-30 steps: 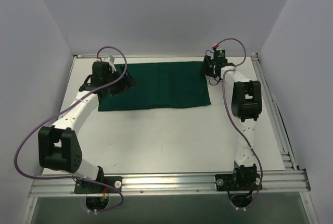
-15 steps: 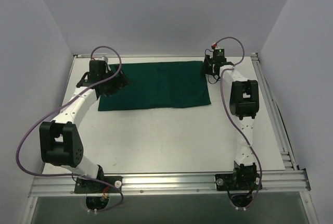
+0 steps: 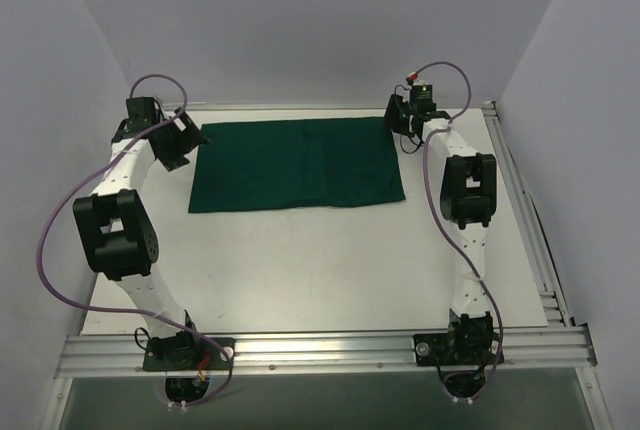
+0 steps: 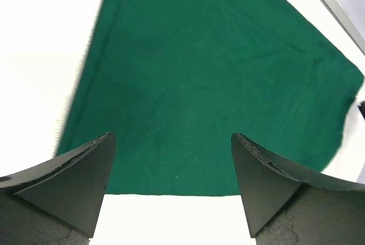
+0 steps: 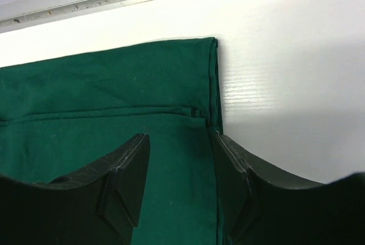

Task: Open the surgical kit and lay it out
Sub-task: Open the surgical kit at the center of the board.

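Risk: right gripper [image 5: 178, 171], fingers apart over a corner of the folded dark green cloth wrap [image 3: 297, 164], might pinch every layer; left gripper [image 4: 171, 165] gapes too.

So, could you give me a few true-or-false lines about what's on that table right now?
1. The green cloth lies spread flat on the table. True.
2. The left claw is clamped on the cloth. False: its fingers are apart and hold nothing, just off the cloth's left edge.
3. Shiny steel tools lie on top of the cloth. False: nothing shows on it.
4. The right claw is at the cloth's far right corner. True.
5. The cloth hangs over the table's near edge. False: it lies wholly on the table, toward the far side.
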